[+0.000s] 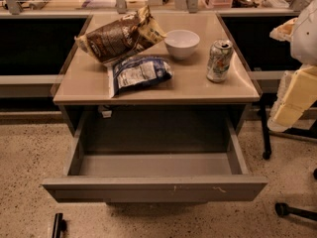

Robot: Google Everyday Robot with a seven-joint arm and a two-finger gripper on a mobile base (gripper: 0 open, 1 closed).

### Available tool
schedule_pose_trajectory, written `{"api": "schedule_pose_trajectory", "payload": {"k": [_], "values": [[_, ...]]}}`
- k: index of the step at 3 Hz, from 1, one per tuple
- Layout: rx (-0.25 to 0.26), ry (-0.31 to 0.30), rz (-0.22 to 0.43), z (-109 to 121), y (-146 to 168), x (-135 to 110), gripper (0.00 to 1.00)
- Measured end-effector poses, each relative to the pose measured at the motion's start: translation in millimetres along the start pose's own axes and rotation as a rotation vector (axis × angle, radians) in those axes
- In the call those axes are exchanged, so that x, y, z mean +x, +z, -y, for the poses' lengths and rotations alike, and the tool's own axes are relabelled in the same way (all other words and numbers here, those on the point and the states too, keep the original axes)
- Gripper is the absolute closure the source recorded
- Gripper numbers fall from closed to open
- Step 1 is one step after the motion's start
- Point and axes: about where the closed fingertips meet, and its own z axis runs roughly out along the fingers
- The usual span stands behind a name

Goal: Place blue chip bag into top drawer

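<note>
The blue chip bag (pixel 138 73) lies flat on the beige cabinet top (pixel 198 88), left of centre, its white label panel facing up. The top drawer (pixel 156 187) is pulled wide open below the cabinet top, and its grey inside shows nothing in it. My gripper (pixel 293 100) is at the right edge of the view, beside the cabinet's right side and well above the level of its top. It is well apart from the bag and holds nothing that I can see.
A larger brown-and-yellow chip bag (pixel 119 33) lies behind the blue bag and touches it. A white bowl (pixel 182 42) and a drink can (pixel 219 60) stand on the right half of the top. Chair legs and casters (pixel 285 209) are on the floor at the right.
</note>
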Motion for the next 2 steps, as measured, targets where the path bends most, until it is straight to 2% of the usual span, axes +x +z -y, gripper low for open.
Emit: {"api": "schedule_pose_trajectory", "payload": {"k": [1, 2], "values": [[0.018, -0.007, 0.079, 8.6, 15.4, -12.8, 0.0], [0.013, -0.009, 0.212, 29.9, 48.9, -39.8, 0.0]]}}
